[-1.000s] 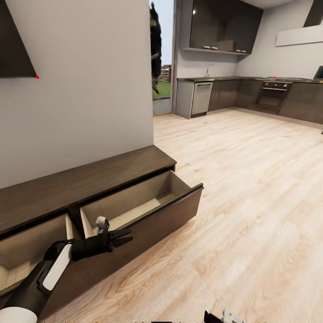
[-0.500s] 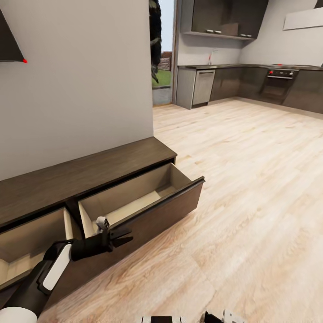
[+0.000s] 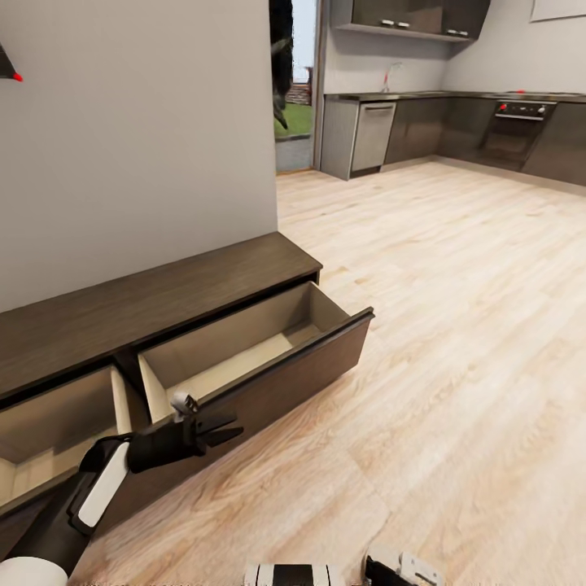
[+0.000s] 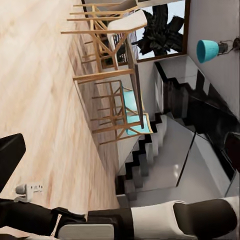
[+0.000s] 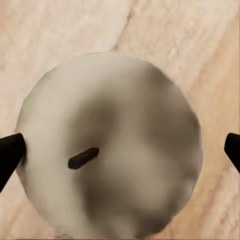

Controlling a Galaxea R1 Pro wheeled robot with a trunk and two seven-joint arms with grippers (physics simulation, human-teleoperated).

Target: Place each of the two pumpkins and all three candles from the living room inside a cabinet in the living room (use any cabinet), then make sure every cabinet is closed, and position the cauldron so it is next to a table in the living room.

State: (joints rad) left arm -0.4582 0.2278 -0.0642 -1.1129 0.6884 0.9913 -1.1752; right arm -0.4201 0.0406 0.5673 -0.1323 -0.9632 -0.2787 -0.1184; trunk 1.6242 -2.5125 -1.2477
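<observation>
- The left arm reaches forward and low, its black left tool (image 3: 230,428) with the jaws apart, holding nothing, just in front of the open drawer of the long dark-brown wood-grain cabinet (image 3: 163,301).
- The right tool (image 5: 120,150) points straight down; its dark fingertips (image 5: 10,152) sit at both sides of the cream stubby candle (image 5: 110,145), not yet closed on it above the pale wooden floor (image 3: 456,325).

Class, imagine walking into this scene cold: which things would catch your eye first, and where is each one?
First, the long dark-brown cabinet against the wall, with two drawers pulled open to show pale interiors. The left gripper hangs just in front of the nearer drawer front. In the right wrist view, a cream candle with a dark wick sits between the right gripper fingertips, above the wood floor.
</observation>
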